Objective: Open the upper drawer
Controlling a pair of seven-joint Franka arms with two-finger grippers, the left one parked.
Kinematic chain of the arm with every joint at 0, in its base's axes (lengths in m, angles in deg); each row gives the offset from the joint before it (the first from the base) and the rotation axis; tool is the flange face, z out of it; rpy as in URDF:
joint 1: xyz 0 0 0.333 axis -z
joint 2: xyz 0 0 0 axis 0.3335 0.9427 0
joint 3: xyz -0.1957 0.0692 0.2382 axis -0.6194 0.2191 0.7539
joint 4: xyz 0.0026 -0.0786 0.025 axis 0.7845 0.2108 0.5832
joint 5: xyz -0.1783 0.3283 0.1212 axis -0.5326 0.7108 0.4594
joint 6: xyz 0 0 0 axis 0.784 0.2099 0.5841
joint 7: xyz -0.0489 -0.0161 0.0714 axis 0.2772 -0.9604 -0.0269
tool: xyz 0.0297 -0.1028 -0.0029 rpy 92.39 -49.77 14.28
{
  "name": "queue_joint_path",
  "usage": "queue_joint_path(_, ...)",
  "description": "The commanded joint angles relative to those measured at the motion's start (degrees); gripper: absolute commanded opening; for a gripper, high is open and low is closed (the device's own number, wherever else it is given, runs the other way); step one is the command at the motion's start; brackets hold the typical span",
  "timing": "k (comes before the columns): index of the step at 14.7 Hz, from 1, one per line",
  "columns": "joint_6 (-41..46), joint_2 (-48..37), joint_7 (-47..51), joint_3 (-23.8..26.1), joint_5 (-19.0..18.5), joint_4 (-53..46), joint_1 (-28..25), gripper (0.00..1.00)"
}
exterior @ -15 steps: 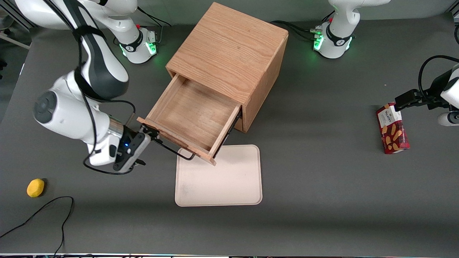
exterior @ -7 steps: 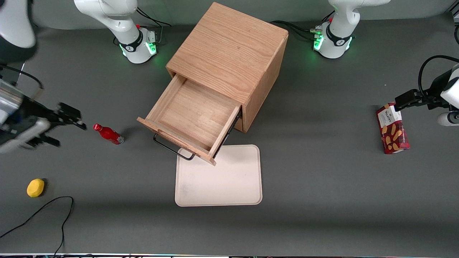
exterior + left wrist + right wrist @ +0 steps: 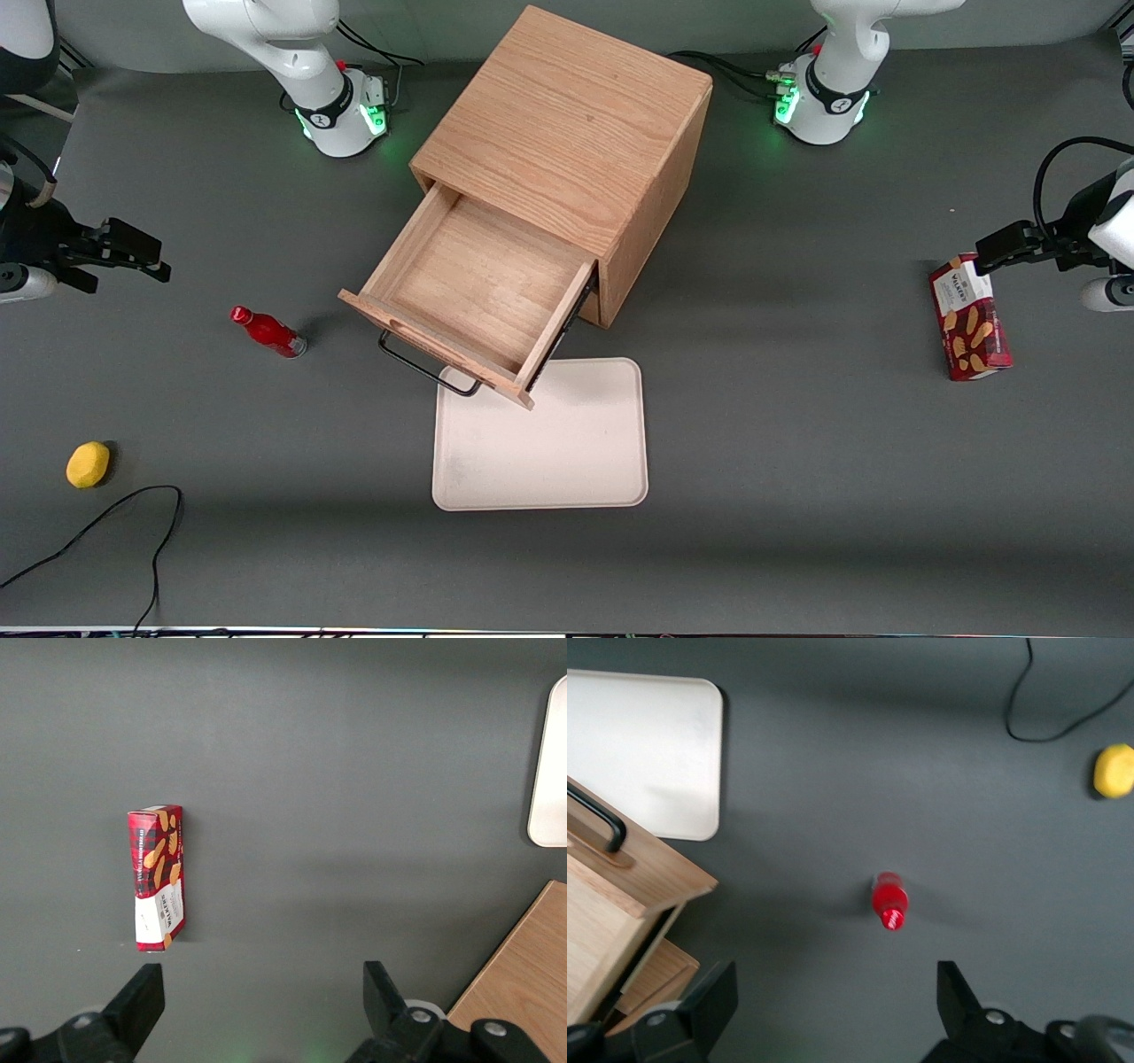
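Note:
The upper drawer [image 3: 478, 288] of the oak cabinet [image 3: 567, 124] stands pulled far out, its inside bare, its thin black wire handle [image 3: 425, 365] hanging over the tray's edge. The drawer also shows in the right wrist view [image 3: 602, 895], with its handle [image 3: 598, 819] and part of the lower drawer [image 3: 656, 979] below it. My gripper [image 3: 133, 252] is open and empty, raised well away from the drawer at the working arm's end of the table. It is apart from the handle, and its fingers [image 3: 709, 997] are spread wide above bare table.
A cream tray [image 3: 540, 439] lies in front of the cabinet, nearer the camera. A red bottle [image 3: 266, 330] stands on the table between gripper and drawer. A yellow fruit [image 3: 88, 464] and a black cable [image 3: 115, 514] lie nearer the camera. A red biscuit box [image 3: 970, 330] lies toward the parked arm's end.
My gripper has let go of the drawer handle and pulled away toward the working arm's end of the table, rising. The red bottle came into view. The drawer stays open.

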Motion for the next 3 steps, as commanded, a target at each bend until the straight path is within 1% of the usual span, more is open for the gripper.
queue_joint_path(1, 1.1, -1.4, 2.2, 0.0, -1.7, 1.6, -0.4, 1.0)
queue_joint_path(3, 1.6, -1.3, 2.2, 0.0, -1.7, 1.6, -0.3, 1.0)
